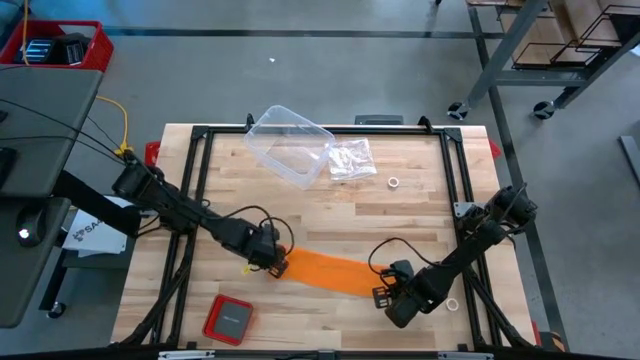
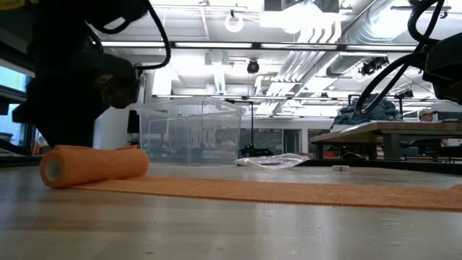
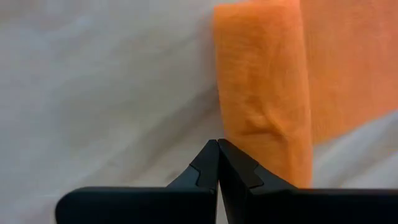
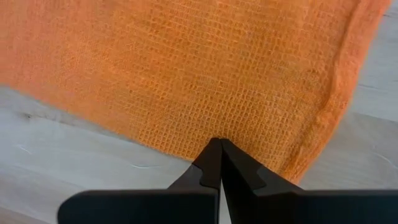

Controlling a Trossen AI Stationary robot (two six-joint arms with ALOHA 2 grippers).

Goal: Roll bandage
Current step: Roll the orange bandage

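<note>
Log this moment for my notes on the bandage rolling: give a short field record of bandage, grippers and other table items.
bandage: orange, rolled at left end, rest flat on table
left gripper: shut, tip at the roll
right gripper: shut, tip on flat end
others: clear container, plastic bag, red case

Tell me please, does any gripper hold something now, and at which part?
Nothing is held. The left gripper is shut beside the rolled end of the bandage; the right gripper is shut over its flat end.
</note>
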